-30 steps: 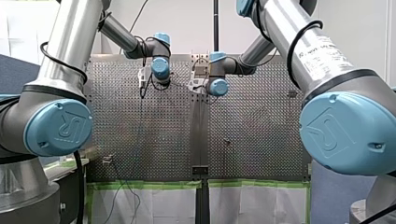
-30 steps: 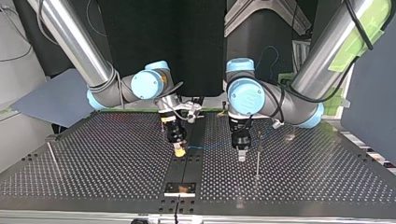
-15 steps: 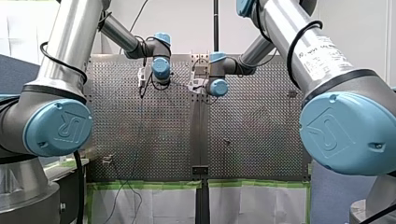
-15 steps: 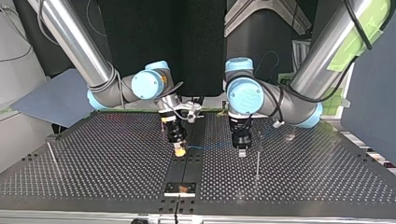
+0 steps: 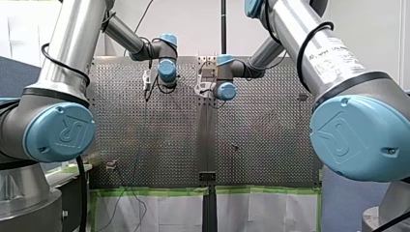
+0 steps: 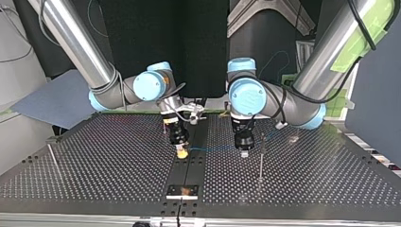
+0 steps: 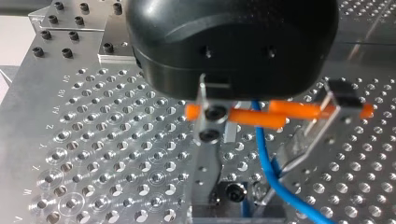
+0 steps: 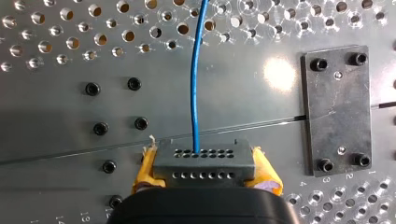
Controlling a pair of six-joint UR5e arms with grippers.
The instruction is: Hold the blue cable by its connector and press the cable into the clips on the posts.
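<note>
While my right gripper [image 8: 205,171] clamps its yellow pads [image 8: 267,176] on both sides of a grey connector [image 8: 203,158], the blue cable [image 8: 196,74] leaves the connector's perforated face and runs straight ahead of the gripper, over the silver perforated bench [image 8: 56,107]. A black plate [image 8: 336,109], bolted at its four corners, lies flat on the bench just beside this gripper.

Seen from the top view, both arms point down near the middle of the bench. The cable stretches almost level between the two grippers, just above the surface, from the yellow pads to my left gripper [image 6: 244,152]. A thin upright post [image 6: 260,163] stands just beside the left gripper, on the side away from the right one (whether the cable touches it is too small to tell).

From the left wrist view, the cable hangs below the black gripper body, passes two orange rods [image 7: 254,119] and bends away across the bench. Whether this gripper is pinching the cable or released – I cannot tell.
</note>
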